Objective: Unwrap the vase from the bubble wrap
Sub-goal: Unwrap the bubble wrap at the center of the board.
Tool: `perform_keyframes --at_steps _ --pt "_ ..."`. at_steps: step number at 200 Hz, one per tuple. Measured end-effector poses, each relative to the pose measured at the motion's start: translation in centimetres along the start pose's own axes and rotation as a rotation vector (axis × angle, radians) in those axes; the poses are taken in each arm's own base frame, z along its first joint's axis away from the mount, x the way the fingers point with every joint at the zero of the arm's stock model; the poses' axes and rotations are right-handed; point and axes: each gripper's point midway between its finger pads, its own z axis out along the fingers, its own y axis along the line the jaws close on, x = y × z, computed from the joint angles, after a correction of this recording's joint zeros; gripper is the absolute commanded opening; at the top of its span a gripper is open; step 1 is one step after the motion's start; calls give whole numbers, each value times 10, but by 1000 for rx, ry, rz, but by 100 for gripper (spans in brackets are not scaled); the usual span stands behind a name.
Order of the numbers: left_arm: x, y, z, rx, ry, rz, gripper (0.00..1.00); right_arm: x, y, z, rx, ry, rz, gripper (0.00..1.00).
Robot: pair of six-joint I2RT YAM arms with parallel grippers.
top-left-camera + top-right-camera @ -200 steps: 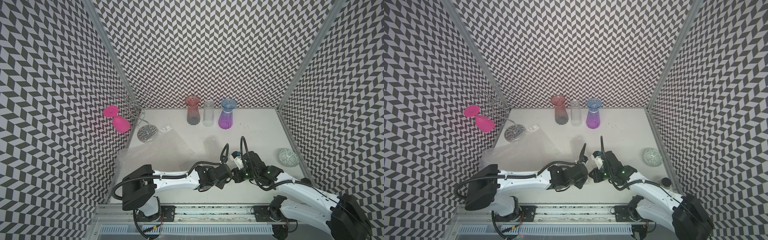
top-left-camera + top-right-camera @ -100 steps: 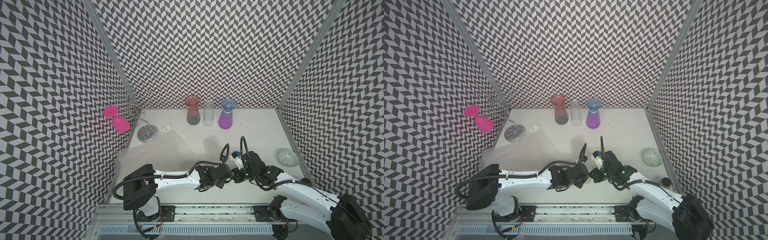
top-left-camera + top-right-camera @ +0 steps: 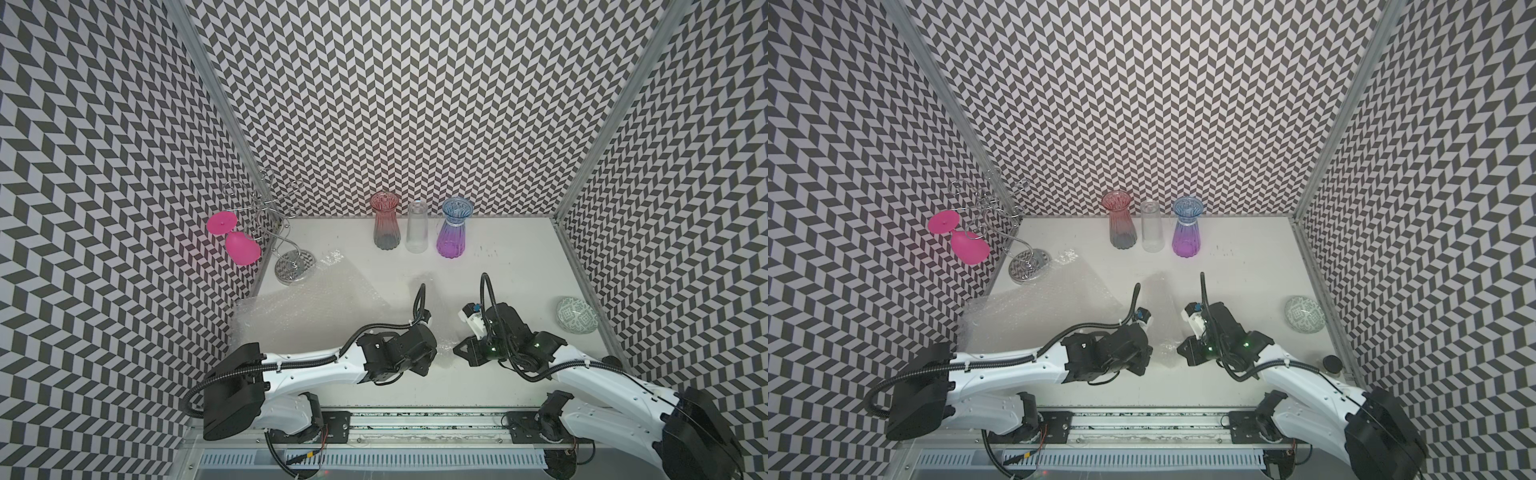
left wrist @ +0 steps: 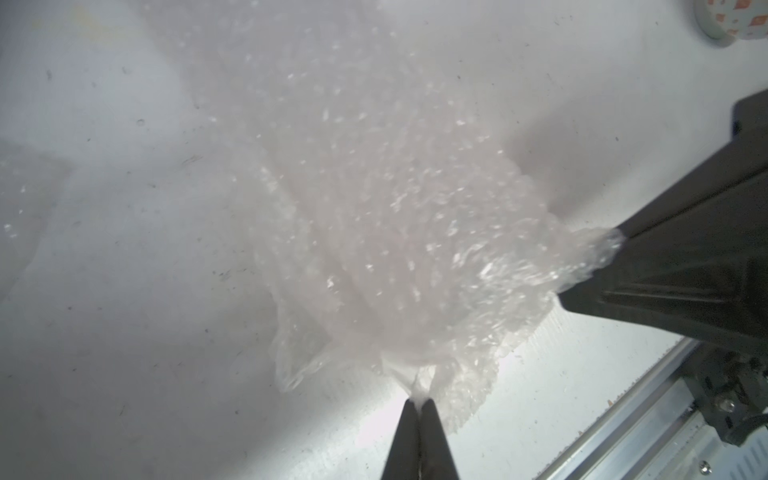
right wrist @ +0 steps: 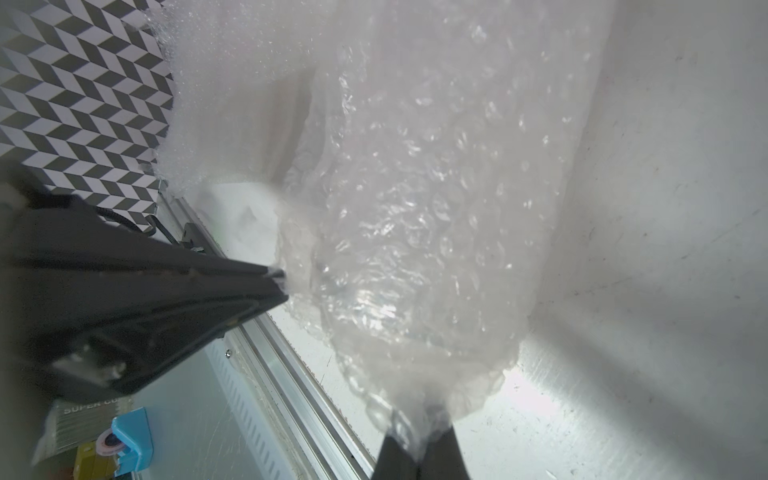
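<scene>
The bubble wrap [image 3: 307, 309] is clear and whitish, covered with small air bubbles, and much crinkled. In both top views one large sheet of it lies loose along the left edge of the worktop [image 3: 511, 266]. It reaches from the round base of a wire stand [image 3: 294, 262] down toward the left arm. A narrower piece [image 3: 1163, 328] runs through the middle of the worktop to the near edge, where it is gathered and raised a little between the two arms. I cannot tell if something is inside this piece.

The left gripper [image 4: 419, 409] is clenched: its two black fingers meet and pinch a thin twisted corner of the narrower piece. The right gripper [image 5: 415, 446] is clenched too, with a crumpled fold of the same piece between its fingers. The two grippers point toward each other and are near, but they are not touching. The film bulges between them.

Both grippers are close to the near edge, just beside the metal rail [image 5: 266, 374]. Three vases stand upright in a row at the far edge: a red-grey one [image 3: 385, 226], a clear one [image 3: 417, 227] and a blue-purple one [image 3: 453, 232]. They are well apart from the grippers, with white worktop between. A patterned bowl [image 3: 577, 315] rests near the right edge, beside the right arm. A pink glass [image 3: 237, 241] hangs upside down on the wire stand at the far left corner.
</scene>
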Motion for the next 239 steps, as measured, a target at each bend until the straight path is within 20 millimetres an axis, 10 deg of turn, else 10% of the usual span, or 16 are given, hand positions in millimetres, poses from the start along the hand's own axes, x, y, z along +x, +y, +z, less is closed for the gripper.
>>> perform_keyframes --at_steps 160,239 --pt "35 26 -11 75 59 -124 0 -3 -3 -4 29 -13 10 0" --pt "38 21 -27 129 88 -134 50 -6 -4 -9 53 -22 15 5"
